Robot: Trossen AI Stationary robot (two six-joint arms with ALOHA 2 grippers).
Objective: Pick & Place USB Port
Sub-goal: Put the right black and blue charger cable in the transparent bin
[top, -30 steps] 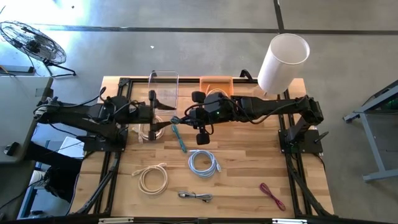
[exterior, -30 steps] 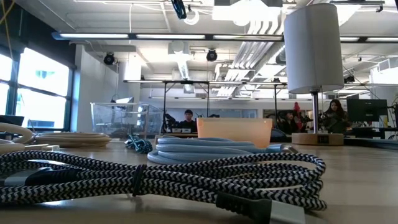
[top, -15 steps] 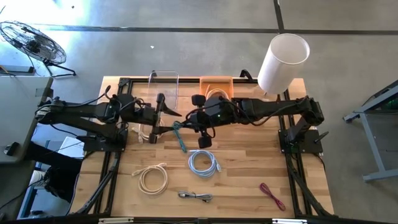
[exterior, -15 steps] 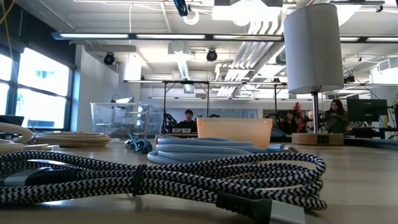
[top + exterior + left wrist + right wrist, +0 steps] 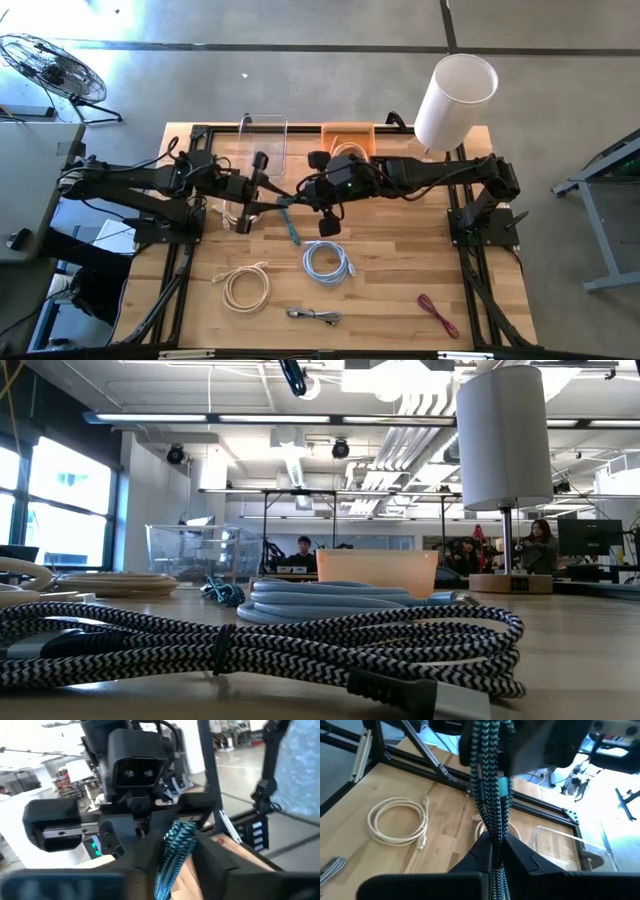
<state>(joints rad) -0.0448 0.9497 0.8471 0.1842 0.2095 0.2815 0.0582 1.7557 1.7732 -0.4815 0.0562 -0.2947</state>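
A teal-and-black braided cable (image 5: 286, 207), folded into several strands, hangs above the table's middle between my two grippers. My left gripper (image 5: 272, 195) reaches in from the left and is closing on it. My right gripper (image 5: 300, 192) reaches in from the right, faces the left one and is shut on the same cable (image 5: 489, 780). In the left wrist view the right gripper's body (image 5: 136, 770) stands just behind the cable (image 5: 174, 842). The cable's tail (image 5: 296, 238) trails toward the near edge. A USB port as such does not show. My left gripper is closing its two fingers around the bundled strands (image 5: 170, 851), coming in level from the table's left and lying across the cable. The cable is lifted there. My right gripper pinches the same bundle (image 5: 495, 839) between its two fingers, slanting down from the table's right. The strands run on from its fingertips toward the left gripper.
A clear box (image 5: 263, 140) and an orange bin (image 5: 348, 135) stand at the far edge, with a white cylinder (image 5: 455, 95) at the far right. On the near half lie a cream coil (image 5: 246, 286), a light blue coil (image 5: 327, 262), a black-and-white cable (image 5: 315, 316) and a red cable (image 5: 437, 315).
My left gripper has moved toward the near edge, up to the teal cable that my right gripper holds. Its fingers now stand on the cable. The right gripper has kept its hold nearly in place.
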